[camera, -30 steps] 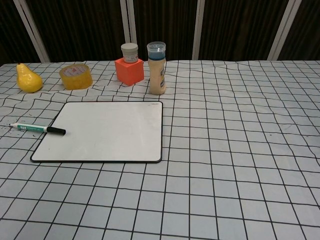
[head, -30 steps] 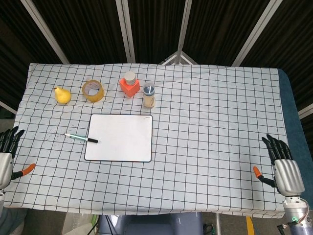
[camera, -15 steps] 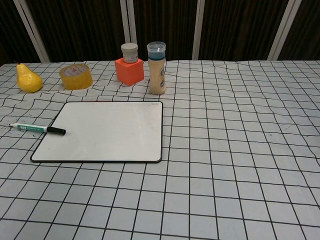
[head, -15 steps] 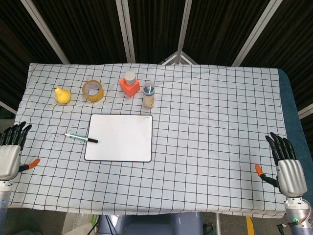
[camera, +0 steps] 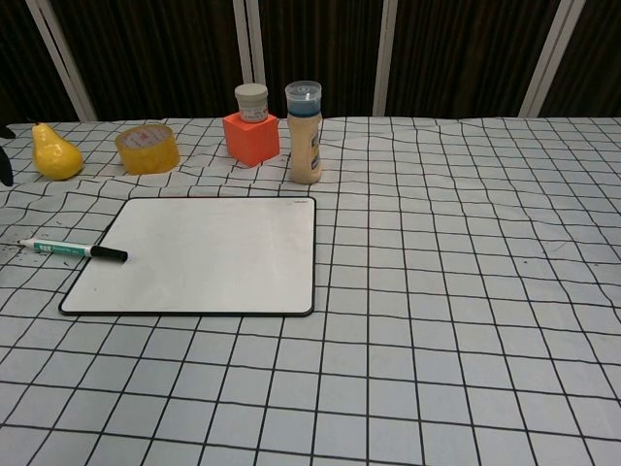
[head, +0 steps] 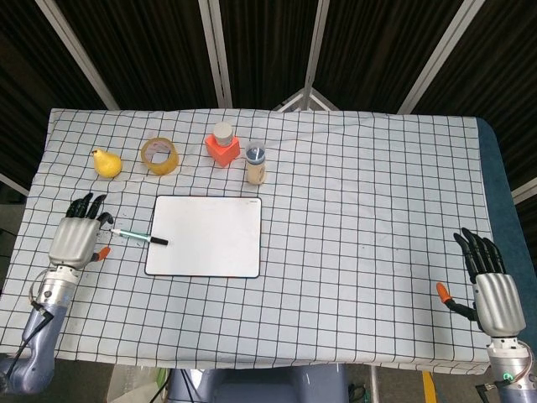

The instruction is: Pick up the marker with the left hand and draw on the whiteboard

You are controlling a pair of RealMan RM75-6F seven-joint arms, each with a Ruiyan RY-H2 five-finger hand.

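Fingers of the left hand [head: 75, 238] are partly curled, holding nothing, with the dark tips just beside the pale tail end of the marker [head: 138, 237]; whether they touch it cannot be told. From that hand the marker runs away toward the whiteboard [head: 206, 236], its long axis nearly level across the bench [head: 352, 201] and tilted slightly toward the near edge, the black cap end pointing at the board and lying over its left rim. The barrel has a green band, and any print on it is too small to read. Beyond the board from the left hand stand an orange block [head: 221, 149] topped by a small white-lidded jar [head: 222, 132] and a bottle [head: 255, 163] with a blue cap; its label cannot be read. Further back from the hand sit a roll of yellow tape [head: 159, 155] and a yellow pear [head: 106, 162]. Far across the checked cloth, at the near corner, the right hand [head: 489, 288] is open and likewise holds nothing. The head view alone shows both hands whole; the chest view shows only a dark sliver at its left edge, but gives the marker, board and bottle from low and close.
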